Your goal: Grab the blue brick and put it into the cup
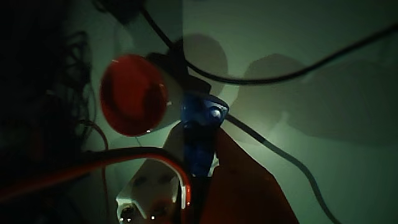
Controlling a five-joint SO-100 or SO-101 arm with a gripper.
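Note:
The view is dim. A red cup (130,93) with a pale outer wall stands left of centre, its mouth facing the camera. A blue brick (202,118) with round studs sits just right of the cup's rim, apart from the opening. My gripper (200,142) comes in from the bottom edge. Its white jaw is on the left of the brick and its red-orange jaw on the right. The jaws look shut on the brick's lower end, which is hidden in shadow.
A black cable (280,78) runs across the pale table at the upper right, and another black cable (311,180) runs toward the lower right. A red wire (93,163) loops over the arm at the lower left. Dark tangled cables (68,68) lie at the left.

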